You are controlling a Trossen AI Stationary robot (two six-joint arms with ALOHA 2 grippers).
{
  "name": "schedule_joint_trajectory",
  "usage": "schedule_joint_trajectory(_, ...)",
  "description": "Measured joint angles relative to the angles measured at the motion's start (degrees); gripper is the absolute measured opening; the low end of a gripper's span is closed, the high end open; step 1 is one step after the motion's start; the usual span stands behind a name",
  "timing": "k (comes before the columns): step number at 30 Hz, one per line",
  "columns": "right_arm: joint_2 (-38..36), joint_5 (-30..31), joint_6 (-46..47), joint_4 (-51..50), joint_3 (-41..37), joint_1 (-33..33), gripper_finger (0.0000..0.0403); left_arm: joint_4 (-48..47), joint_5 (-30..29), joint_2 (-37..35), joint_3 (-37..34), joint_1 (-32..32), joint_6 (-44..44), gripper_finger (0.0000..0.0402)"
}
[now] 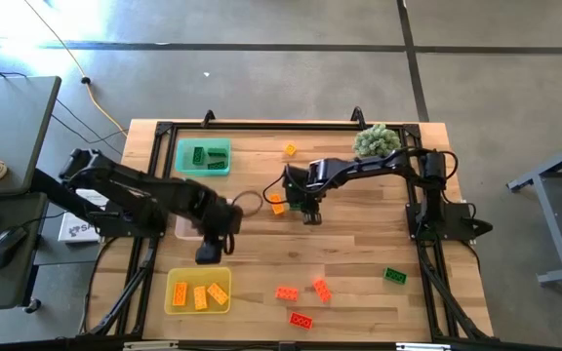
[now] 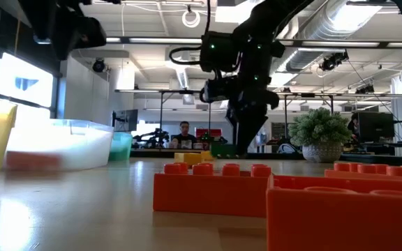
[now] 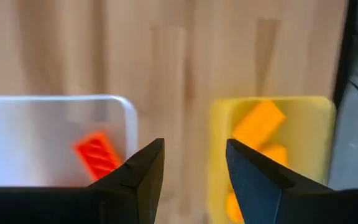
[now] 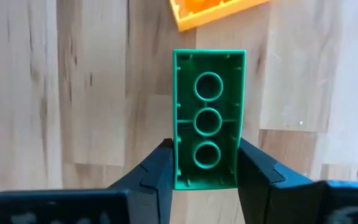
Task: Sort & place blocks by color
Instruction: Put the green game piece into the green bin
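My right gripper (image 1: 308,213) (image 4: 205,174) stands mid-table, shut on a green block (image 4: 207,118) whose hollow underside faces the wrist camera. Two orange blocks (image 1: 277,203) (image 1: 290,149) lie beside and beyond it. My left gripper (image 1: 211,246) (image 3: 194,171) hangs open, nothing between its fingers, over the gap between the clear tray (image 3: 55,118), which holds a red block (image 3: 97,154), and the yellow tray (image 1: 198,291) with orange blocks (image 3: 260,124). Green blocks lie in the green tray (image 1: 203,156). Three red-orange blocks (image 1: 301,319) and a green one (image 1: 394,276) lie on the near table. My right gripper pinches the green block's two long sides (image 4: 178,163) between its two fingers, at one end of the block. The fingers come steeply from above and lie across it. The block sits underside up; whether it is clear of the table I cannot tell.
A spiky plant (image 1: 377,141) in a pot stands at the far right by the right arm's base. In the low view red blocks (image 2: 211,188) fill the near foreground. Bare wood lies between the trays and the near blocks.
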Motion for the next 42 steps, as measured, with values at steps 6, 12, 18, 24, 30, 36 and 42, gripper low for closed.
schedule_joint_trajectory(6,0.0,0.3,4.3,-2.6,4.9,0.0,0.0108,-1.0,-1.7,-3.3,0.0,8.7,9.5,0.0161)
schedule_joint_trajectory(12,0.0,1.8,6.4,-3.8,11.0,-0.1,0.0108,-3.1,-1.8,-4.8,0.0,19.2,17.5,0.0161)
schedule_joint_trajectory(18,0.0,5.0,9.2,-3.6,16.8,-0.1,0.0108,-3.1,-1.8,-4.8,-0.1,29.8,22.6,0.0161)
schedule_joint_trajectory(24,0.0,8.4,10.2,-2.9,22.2,-0.1,0.0108,1.1,-1.1,-4.9,0.0,38.7,24.5,0.0161)
schedule_joint_trajectory(30,0.0,12.0,9.0,-2.4,25.2,-0.1,0.0108,7.4,0.4,-4.9,0.0,45.1,22.7,0.0161)
schedule_joint_trajectory(36,0.0,15.6,8.6,-1.9,26.3,-0.1,0.0108,12.9,4.7,-4.9,0.0,50.4,19.4,0.0161)
schedule_joint_trajectory(42,0.0,16.9,7.0,-0.9,26.3,0.0,0.0108,18.3,9.8,-4.9,0.0,54.8,13.7,0.0161)
